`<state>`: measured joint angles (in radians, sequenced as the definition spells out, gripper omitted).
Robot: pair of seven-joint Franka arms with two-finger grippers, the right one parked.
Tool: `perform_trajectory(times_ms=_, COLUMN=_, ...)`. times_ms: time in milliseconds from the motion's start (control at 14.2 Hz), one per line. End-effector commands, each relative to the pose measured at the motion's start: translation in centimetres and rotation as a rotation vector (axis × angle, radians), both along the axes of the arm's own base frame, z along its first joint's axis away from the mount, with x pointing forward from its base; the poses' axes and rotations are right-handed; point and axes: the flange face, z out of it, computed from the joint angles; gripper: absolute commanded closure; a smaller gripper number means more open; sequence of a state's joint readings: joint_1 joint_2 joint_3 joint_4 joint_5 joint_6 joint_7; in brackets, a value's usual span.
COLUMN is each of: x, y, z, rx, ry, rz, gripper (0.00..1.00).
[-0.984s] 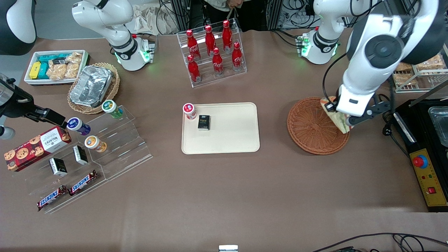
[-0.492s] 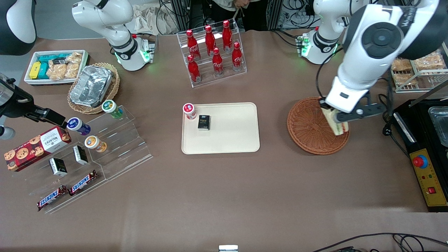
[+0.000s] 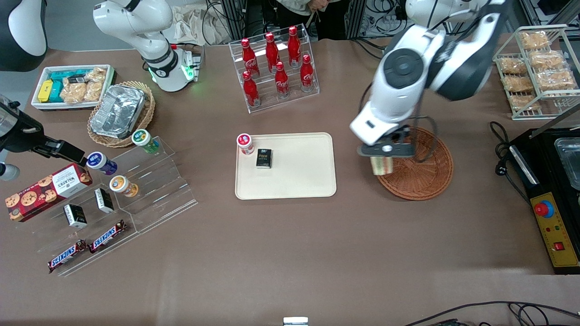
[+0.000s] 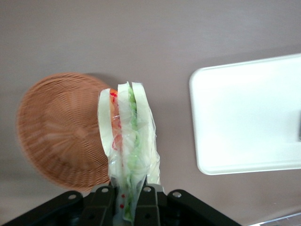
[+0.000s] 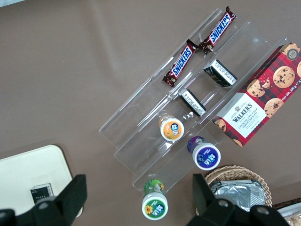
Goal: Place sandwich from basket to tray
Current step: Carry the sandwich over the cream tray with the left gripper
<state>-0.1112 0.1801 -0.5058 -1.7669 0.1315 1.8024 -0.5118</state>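
The gripper (image 4: 128, 203), clamped on the wrapped triangular sandwich (image 4: 126, 141), carries it above the round reddish-brown wicker basket's (image 3: 426, 181) edge; next, move over the cream rectangular plastic tray (image 3: 299, 176) and lower.

We are seeing even overhead light casting soft shadows, the cream rectangular plastic tray (image 4: 249, 115) glaring white, and the round reddish-brown wicker basket (image 4: 61, 129) blurring.
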Motion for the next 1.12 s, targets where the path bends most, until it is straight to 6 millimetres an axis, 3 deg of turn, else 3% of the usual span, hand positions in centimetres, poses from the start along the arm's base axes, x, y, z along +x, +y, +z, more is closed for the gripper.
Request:
perform_trajectory(times_ms=0, x=-0.2, y=-4.4, z=-4.1, rx=-0.034, ry=0.014, rz=-0.039, gripper=1.00)
perform_trajectory(times_ms=211, x=-2.2, y=-8.2, z=-8.7, rx=-0.048, ry=0.020, rz=-0.086, gripper=1.00)
perform_trajectory(times_ms=492, x=-3.4, y=-10.2, z=-15.6, rx=-0.047, ry=-0.016, rz=-0.086, gripper=1.00)
perform_trajectory(times_ms=703, x=-4.5, y=-11.0, z=-18.5, rx=-0.090, ry=-0.020, rz=-0.065, gripper=1.00)
perform_trajectory(times_ms=984, x=-5.0, y=-11.5, z=-20.4, rx=-0.091, ry=-0.002, rz=-0.040, gripper=0.98)
perform_trajectory(times_ms=1055, x=-5.0, y=-11.5, z=-20.3, rx=-0.090, ry=-0.005, rz=-0.011, gripper=0.68)
